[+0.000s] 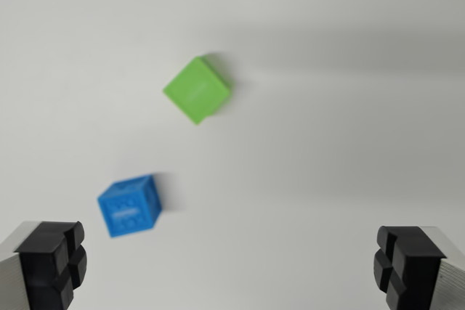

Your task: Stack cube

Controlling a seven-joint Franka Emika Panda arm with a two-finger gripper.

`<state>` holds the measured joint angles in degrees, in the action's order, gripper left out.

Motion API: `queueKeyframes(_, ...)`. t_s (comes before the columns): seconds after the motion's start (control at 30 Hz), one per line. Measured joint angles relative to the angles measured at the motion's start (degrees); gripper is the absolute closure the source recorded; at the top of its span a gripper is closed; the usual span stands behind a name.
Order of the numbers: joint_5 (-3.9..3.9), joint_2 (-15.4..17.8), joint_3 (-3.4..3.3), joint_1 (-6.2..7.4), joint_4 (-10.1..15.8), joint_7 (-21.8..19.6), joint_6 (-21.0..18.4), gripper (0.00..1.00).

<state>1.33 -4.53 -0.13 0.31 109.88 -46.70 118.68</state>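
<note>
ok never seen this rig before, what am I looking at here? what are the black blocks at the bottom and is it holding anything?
This is a single picture from a camera mounted on the robot arm's wrist, looking down past its own gripper at a plain white surface. The two black blocks in the bottom corners are the gripper's fingertips; they stand wide apart, so the gripper is open and holds nothing. On the surface lie two small cubes, apart from each other: a green cube near the middle and a blue cube lower, toward the wrist view's left, close to the fingertip on that side. The picture is a little blurred. The job is to stack one cube on the other; neither is stacked yet.
</note>
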Motion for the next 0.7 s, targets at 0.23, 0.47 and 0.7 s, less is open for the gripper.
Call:
queueKeyframes(0.23, 0.00, -0.75, 0.13, 0.15, 0.66, 2.28, 1.13, 0.00)
queueKeyframes(0.47, 0.00, -1.85, 0.40, 0.26, 1.35, 5.23, 2.59, 0.00)
queueKeyframes(0.7, 0.00, -3.22, 0.80, 0.32, 2.14, 8.92, 4.29, 0.00)
